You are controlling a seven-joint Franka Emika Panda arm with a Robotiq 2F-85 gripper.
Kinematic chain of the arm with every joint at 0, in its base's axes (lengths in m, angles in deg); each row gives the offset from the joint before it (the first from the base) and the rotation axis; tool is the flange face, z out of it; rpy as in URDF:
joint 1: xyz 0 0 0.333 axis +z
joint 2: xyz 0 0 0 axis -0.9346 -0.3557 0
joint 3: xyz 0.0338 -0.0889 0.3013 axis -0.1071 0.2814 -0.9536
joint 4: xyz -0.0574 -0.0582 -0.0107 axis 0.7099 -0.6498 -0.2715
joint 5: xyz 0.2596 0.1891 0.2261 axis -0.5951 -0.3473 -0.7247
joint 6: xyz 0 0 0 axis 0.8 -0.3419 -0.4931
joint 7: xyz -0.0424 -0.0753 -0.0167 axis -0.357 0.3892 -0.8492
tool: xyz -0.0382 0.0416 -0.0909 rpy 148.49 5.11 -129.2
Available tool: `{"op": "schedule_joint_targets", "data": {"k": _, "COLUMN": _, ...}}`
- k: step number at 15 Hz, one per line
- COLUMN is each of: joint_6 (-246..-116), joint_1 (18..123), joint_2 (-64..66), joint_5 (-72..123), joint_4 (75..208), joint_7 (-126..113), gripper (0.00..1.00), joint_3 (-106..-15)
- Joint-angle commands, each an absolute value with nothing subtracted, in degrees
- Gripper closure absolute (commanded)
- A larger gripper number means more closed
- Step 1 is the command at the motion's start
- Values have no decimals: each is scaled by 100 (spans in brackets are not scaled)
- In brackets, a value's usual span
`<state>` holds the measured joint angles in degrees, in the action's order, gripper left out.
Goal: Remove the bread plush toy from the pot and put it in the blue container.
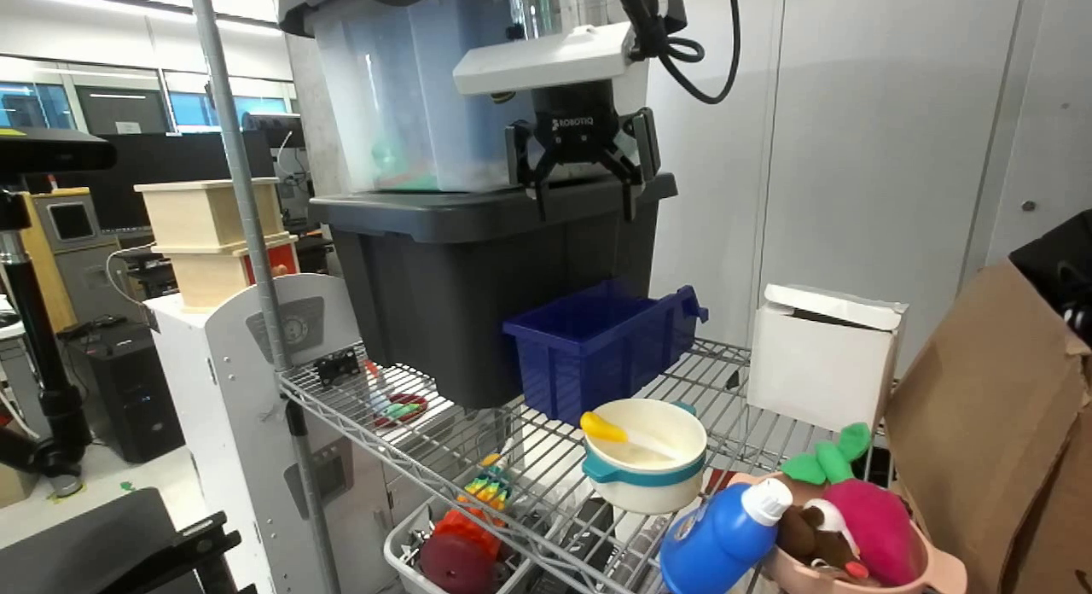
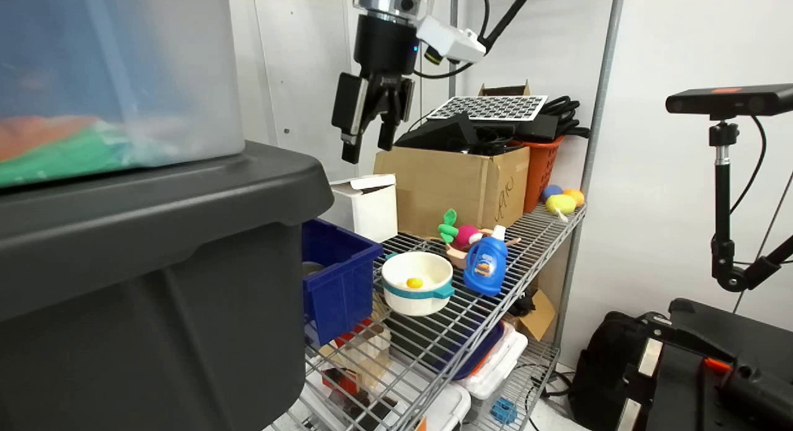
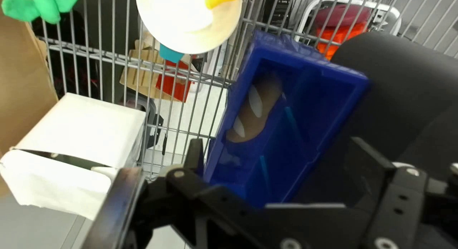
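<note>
Place step looks done to me: bread toy (image 3: pixel 255 117) is in the blue bin (image 1: pixel 563 381), lying along the side wall away from the grey tote (image 1: pixel 435 295), toward the end nearer the pot (image 1: pixel 653 495). Part of it is smeared in the wrist view, so can't tell if it's at rest. Pot shows only a yellow-and-white thing (image 1: pixel 604 428) inside. My gripper (image 1: pixel 586 206) has its jaws wide, nothing between them, fingertips hanging above the bin rim and apart from it. Next move, in my judgement: no regrip, lift straight up, then back off. None of the toy pokes over the rim that I can see, so no nudge called for.

Edges: grey tote stands right beside the bin, its lid higher than the bin rim. In the wrist view the finger on that side shows over the tote, so dipping or drifting that way could clip the lid. A clear tote (image 1: pixel 392 99) stacked on that lid crowds the same side higher up. Better room is over the wire shelf (image 3: pixel 161 68), toward the white box (image 1: pixel 815 372), which looks lower than my fingertips. There's a wall panel (image 1: pixel 708 210) beyond; can't judge that gap.
</note>
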<state>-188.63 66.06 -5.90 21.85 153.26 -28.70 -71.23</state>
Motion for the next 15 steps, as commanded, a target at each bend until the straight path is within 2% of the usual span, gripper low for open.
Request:
{"op": "schedule_joint_targets", "data": {"k": 1, "joint_6": -18738, "joint_1": 6460, "joint_2": -188, "joint_5": 2083, "joint_4": 15870, "joint_7": -3073, "gripper": 0, "joint_3": -7009}}
{"op": "schedule_joint_targets", "data": {"k": 15, "joint_6": -18365, "joint_1": 6270, "joint_2": -63, "joint_5": 2503, "joint_4": 16369, "joint_7": -3125, "gripper": 0, "joint_3": -6399}}
